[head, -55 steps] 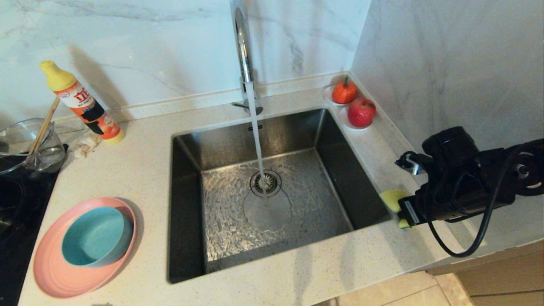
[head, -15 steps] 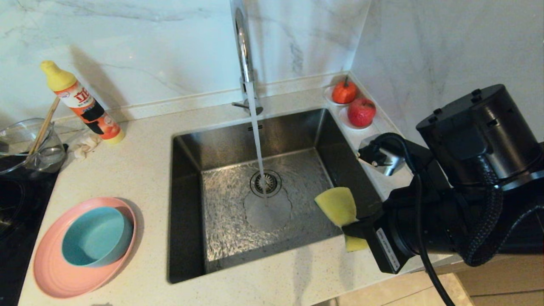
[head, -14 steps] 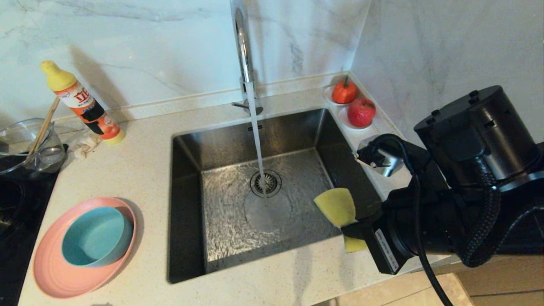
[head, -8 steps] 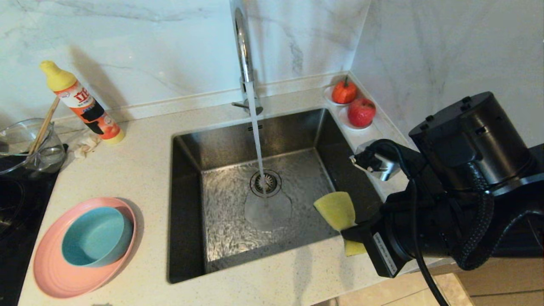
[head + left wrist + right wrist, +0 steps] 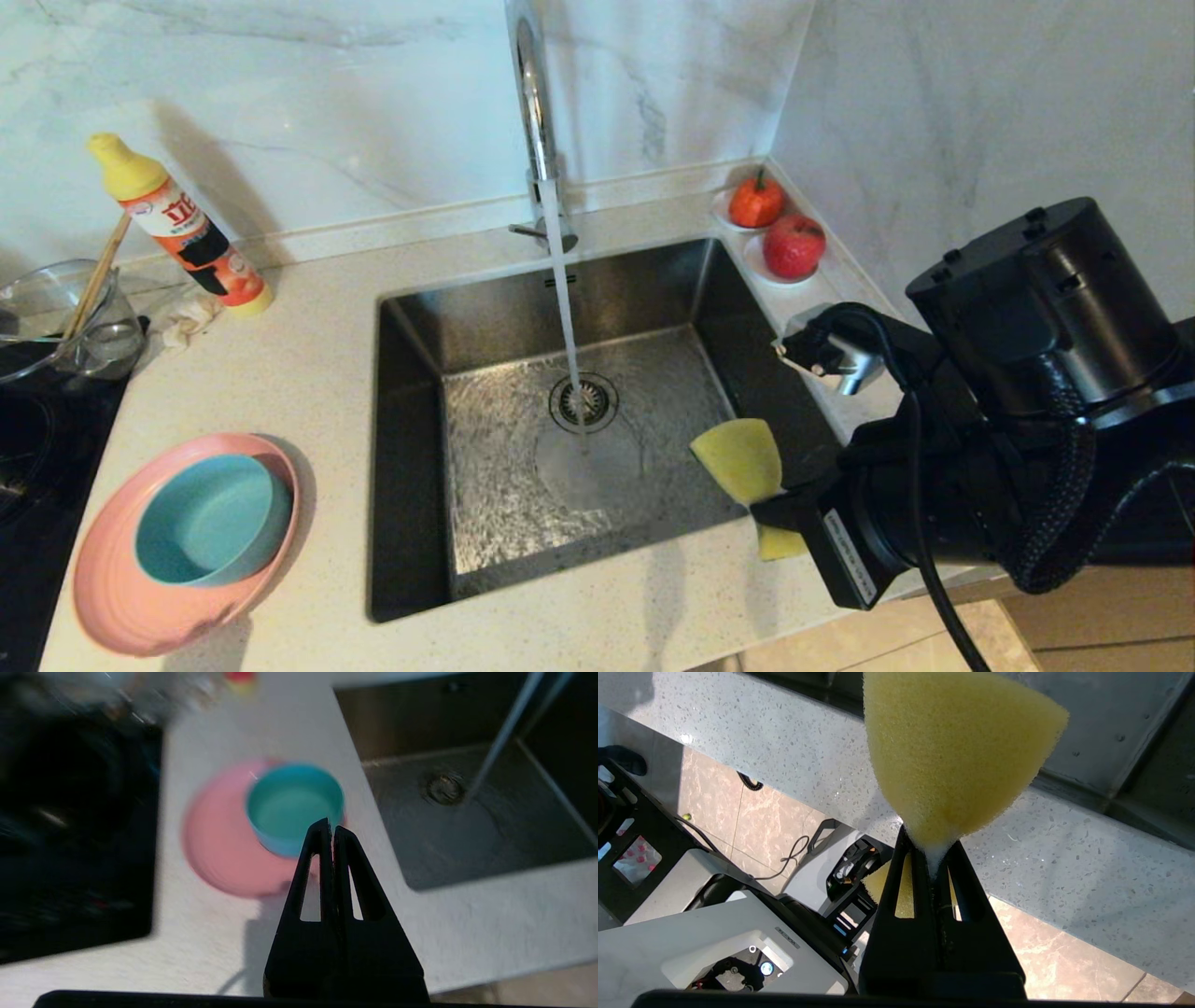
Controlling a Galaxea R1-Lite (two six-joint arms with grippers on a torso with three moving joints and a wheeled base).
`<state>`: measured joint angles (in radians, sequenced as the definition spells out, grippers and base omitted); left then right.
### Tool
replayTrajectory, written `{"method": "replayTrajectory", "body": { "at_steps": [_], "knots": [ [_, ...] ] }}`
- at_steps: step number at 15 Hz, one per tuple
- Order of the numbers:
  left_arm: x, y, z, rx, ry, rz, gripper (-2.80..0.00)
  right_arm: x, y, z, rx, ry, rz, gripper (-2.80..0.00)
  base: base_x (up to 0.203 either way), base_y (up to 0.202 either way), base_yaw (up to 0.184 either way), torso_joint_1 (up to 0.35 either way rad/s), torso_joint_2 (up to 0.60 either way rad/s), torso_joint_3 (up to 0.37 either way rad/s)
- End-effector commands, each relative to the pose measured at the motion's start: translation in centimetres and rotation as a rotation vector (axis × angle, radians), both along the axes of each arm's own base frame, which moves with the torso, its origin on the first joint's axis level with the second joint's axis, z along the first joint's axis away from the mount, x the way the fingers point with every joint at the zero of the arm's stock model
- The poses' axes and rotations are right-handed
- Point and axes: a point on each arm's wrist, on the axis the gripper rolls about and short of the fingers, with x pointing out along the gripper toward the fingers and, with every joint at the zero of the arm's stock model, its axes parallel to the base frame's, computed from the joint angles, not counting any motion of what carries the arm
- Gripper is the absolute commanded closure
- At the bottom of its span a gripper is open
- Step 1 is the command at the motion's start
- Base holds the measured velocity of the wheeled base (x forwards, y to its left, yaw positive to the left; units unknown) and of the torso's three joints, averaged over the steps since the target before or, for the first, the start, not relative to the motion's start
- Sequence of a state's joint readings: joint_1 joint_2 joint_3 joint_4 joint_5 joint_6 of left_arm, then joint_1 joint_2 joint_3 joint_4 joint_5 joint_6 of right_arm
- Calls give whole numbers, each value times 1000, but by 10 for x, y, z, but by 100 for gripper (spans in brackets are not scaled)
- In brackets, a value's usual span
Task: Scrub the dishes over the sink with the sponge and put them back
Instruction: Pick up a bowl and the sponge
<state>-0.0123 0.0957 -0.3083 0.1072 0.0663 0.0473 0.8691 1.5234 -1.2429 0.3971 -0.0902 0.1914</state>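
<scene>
1. Speckled pale countertop (image 5: 308, 373) is carrying the whole setup, with marble wall panels rising behind it and along the right side.
2. Right gripper (image 5: 930, 868) is hanging at the near right corner of the sink (image 5: 411, 467), its fingers clamped together on the sponge (image 5: 742, 457); the foam is being squeezed thin at the grip and is fanning out beyond the tips, over the basin's near right part.
3. Left gripper (image 5: 331, 833) is showing only in the left wrist view, fingers pressed together and holding nothing; it is hovering above the counter on the near side of the dishes, with its tips lying over the near rim of the bowl in that view. It is touching nothing.
4. Teal bowl (image 5: 213, 518) is sitting inside the pink plate (image 5: 112, 597), on the counter left of the sink, near the front edge.
5. Water (image 5: 567, 317) is running from the chrome tap (image 5: 534, 112) straight down onto the drain strainer (image 5: 583, 401) and is spreading across the basin floor.
6. Glass bowl (image 5: 65, 317) is standing at the far left.
7. Yellow-capped bottle (image 5: 182, 229) is standing near the back wall.
8. Two red fruit (image 5: 775, 229) are resting on small white dishes in the back right corner.
</scene>
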Motion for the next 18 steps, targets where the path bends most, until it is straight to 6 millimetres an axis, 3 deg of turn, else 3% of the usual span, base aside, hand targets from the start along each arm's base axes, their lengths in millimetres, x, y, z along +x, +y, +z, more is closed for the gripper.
{"method": "replayTrajectory", "body": {
  "at_steps": [1,5,8,12,15,16,18],
  "knots": [
    [2,1,44,29,45,29,0,-1,0,0,-1,0,3,0,0,0,0,0,0,0],
    [41,2,113,45,149,100,0,0,1,0,5,3,-1,0,0,0,0,0,0,0],
    [90,4,139,62,303,232,0,2,2,-1,-1,8,-3,0,0,0,0,0,0,0],
    [155,10,139,80,554,343,0,7,7,-8,-4,38,-20,0,0,0,0,0,0,0],
    [205,30,125,49,708,406,0,9,10,-5,2,32,-17,0,0,0,0,0,0,0],
    [217,40,122,19,743,405,-280,9,11,-5,1,34,-17,0,0,0,0,0,0,0],
    [234,53,115,-28,787,377,-280,10,11,-7,-2,37,-19,0,0,0,0,0,0,0]
  ]
}}
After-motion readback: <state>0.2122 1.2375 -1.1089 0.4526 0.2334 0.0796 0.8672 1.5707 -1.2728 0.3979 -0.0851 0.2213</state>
